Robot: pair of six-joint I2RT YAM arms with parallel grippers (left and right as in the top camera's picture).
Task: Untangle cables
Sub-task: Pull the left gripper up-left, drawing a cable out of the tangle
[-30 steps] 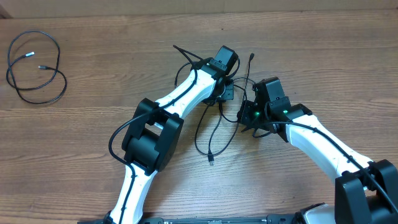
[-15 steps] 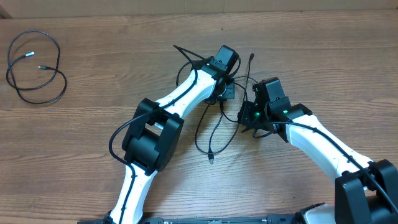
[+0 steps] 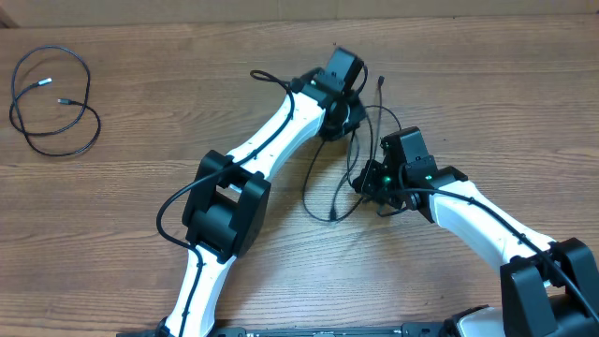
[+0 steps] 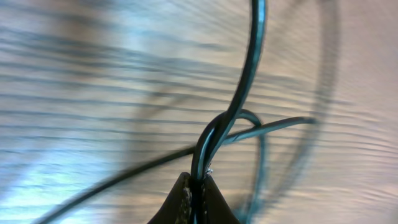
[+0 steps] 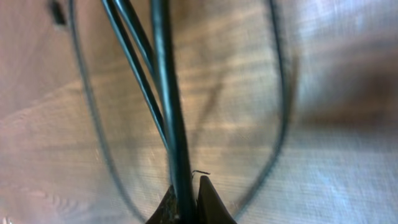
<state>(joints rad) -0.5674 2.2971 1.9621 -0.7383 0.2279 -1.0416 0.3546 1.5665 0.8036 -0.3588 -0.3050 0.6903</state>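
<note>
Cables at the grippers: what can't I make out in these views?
- Overhead: the arms hide where the cables cross; cords too thin to count.
- Left wrist: blur smears everything beyond the left gripper, shut on cables.
- Right wrist: cables pinched in the right gripper leave by the top edge, ends unseen; the plug at top left is blurred.
</note>
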